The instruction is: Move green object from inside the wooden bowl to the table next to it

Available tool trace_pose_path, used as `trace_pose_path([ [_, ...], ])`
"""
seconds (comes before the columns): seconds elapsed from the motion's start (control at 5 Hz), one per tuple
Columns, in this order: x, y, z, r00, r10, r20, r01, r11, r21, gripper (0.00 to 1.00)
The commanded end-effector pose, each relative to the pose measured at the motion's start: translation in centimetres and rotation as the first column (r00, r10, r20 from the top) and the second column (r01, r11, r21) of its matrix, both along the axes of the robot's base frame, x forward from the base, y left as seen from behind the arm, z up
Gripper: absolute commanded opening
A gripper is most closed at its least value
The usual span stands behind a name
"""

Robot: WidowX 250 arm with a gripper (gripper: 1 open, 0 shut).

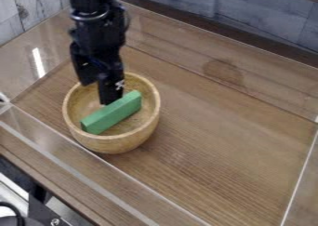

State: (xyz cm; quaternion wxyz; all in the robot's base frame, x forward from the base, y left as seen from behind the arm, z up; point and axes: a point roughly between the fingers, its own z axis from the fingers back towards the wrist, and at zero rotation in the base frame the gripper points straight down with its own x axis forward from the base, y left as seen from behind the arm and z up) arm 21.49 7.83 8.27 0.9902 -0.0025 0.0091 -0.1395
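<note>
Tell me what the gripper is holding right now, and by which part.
Nothing is held. The gripper stands open above the wooden bowl, and the green object lies loose inside it, not yet clamped.

one cam only, high at table front corner, looking down diagonally, fairly close on bowl.
</note>
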Motion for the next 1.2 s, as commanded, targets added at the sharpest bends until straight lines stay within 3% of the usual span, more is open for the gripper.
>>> trace_pose_path([
  [0.0,0.4,0.7,0.7,0.999,-0.042,0.032,0.041,0.999,0.020,1.00],
  [0.4,0.4,0.7,1.0,0.994,-0.106,0.035,0.105,0.994,0.022,1.00],
  [0.8,1.9,-0.2,0.8,0.978,-0.207,0.037,0.206,0.978,0.029,1.00],
  [1.0,1.5,-0.1,0.8,0.986,-0.161,0.037,0.160,0.987,0.033,1.00],
])
